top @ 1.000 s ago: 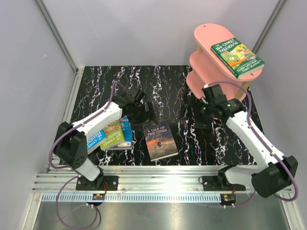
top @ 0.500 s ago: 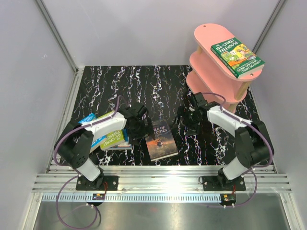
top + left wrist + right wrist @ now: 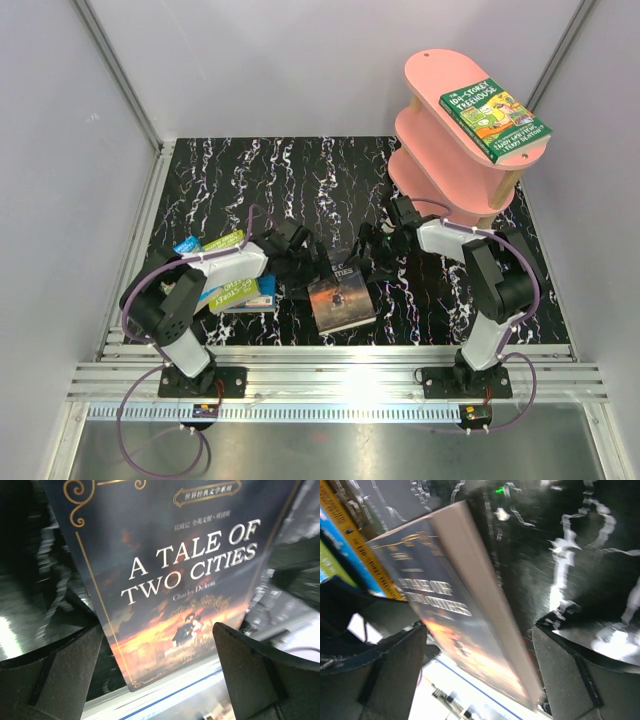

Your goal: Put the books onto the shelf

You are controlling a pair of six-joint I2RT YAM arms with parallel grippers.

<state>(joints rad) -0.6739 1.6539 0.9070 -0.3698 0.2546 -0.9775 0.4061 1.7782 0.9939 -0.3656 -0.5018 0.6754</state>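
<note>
With fingers spread wide, the left gripper (image 3: 158, 652) and right gripper (image 3: 477, 666) flank the dark grey "A Tale of Two Cities" paperback (image 3: 342, 300), blue and green-yellow paperbacks (image 3: 238, 293) stacked behind the left fingers, the pink three-tier shelf (image 3: 440, 75) well beyond the right.

Dark book (image 3: 170, 580) lies between the tool's (image 3: 157, 660) spread fingers

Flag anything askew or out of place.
The green Treehouse book lies crooked on the top tier of the pink shelf, one corner overhanging its right edge. The stack of books on the table is fanned unevenly. No damage visible.
</note>
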